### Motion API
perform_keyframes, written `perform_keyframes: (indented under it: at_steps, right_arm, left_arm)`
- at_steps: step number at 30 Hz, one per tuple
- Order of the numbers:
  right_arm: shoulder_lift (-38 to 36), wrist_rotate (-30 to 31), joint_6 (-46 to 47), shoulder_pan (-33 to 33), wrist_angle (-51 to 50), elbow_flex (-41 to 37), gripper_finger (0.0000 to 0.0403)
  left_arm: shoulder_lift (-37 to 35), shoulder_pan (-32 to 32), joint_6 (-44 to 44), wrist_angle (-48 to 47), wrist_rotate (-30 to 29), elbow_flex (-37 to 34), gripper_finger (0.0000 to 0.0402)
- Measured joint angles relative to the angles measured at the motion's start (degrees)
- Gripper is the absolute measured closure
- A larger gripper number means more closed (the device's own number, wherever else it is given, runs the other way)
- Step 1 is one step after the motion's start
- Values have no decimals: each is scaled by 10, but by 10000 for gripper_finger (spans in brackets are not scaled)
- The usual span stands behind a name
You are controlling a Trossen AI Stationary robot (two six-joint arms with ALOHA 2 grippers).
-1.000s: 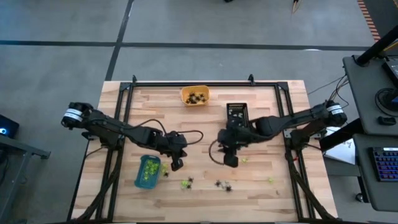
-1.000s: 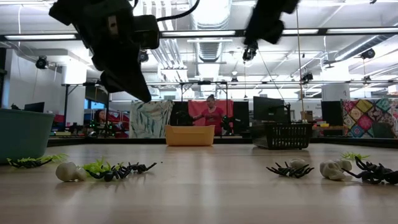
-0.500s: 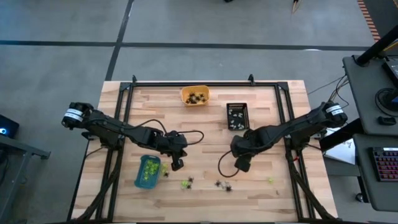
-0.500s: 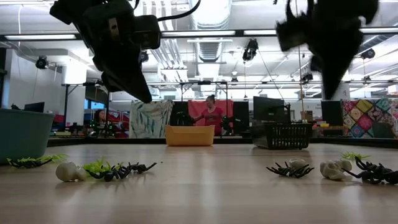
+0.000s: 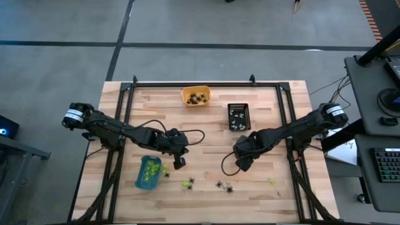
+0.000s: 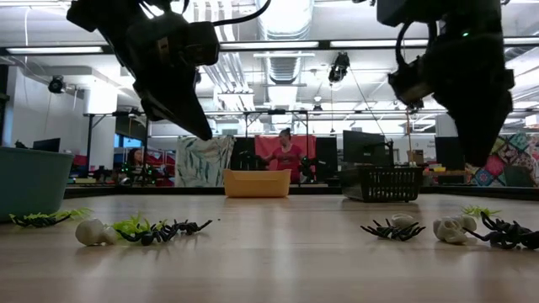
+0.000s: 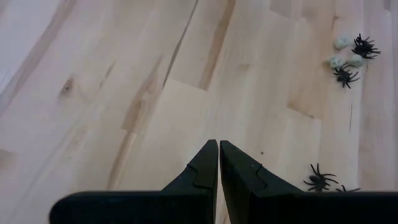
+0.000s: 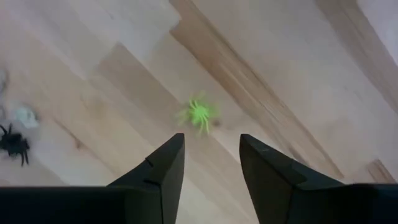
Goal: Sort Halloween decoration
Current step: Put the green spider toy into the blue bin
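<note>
Small Halloween decorations lie loose on the wooden table: a green and black cluster (image 5: 187,183), black spiders with whitish bits (image 5: 224,185) and a lone green one (image 5: 272,181). My left gripper (image 5: 179,165) hangs shut over bare wood next to the blue tray (image 5: 148,172); its wrist view shows black spiders (image 7: 318,179) farther off. My right gripper (image 5: 244,166) points down, open and holding nothing. A lime-green spider (image 8: 199,114) lies on the wood just beyond the gap between its fingers. In the low view both grippers, left (image 6: 202,130) and right (image 6: 480,156), hang clear above the table.
The blue tray holds green pieces. An orange tray (image 5: 196,95) with dark pieces stands at the far edge, and a black tray (image 5: 238,116) with whitish pieces is to its right. A black spider (image 8: 12,144) and a whitish piece (image 8: 23,116) lie beside the right gripper.
My right gripper has come down toward the table, shifting away from the black tray toward the near right, and has rolled about its own axis. No trinket has moved.
</note>
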Motion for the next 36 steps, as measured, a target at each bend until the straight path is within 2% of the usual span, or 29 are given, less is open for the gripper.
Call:
perform_keyframes:
  at_steps: [8,10,14,16,21,28,36]
  right_arm:
    - [59,2,-55,1,4,33,263]
    - [76,-6,-120,8,3,47,266]
    - [101,-18,-327,52,-6,60,271]
    - [111,5,-369,75,-18,60,273]
    - [126,79,-376,101,-34,59,269]
    - [129,100,-378,100,-15,55,266]
    - [132,113,-380,90,32,23,290]
  left_arm:
    - [0,0,2,0,0,0,402]
    - [0,0,5,1,-1,0,402]
    - [0,0,8,1,-1,0,402]
    - [0,0,8,1,-1,0,402]
    - [0,0,10,1,-1,0,402]
    - [0,0,19,2,-22,-1,402]
    - [0,0,22,4,-24,-1,402]
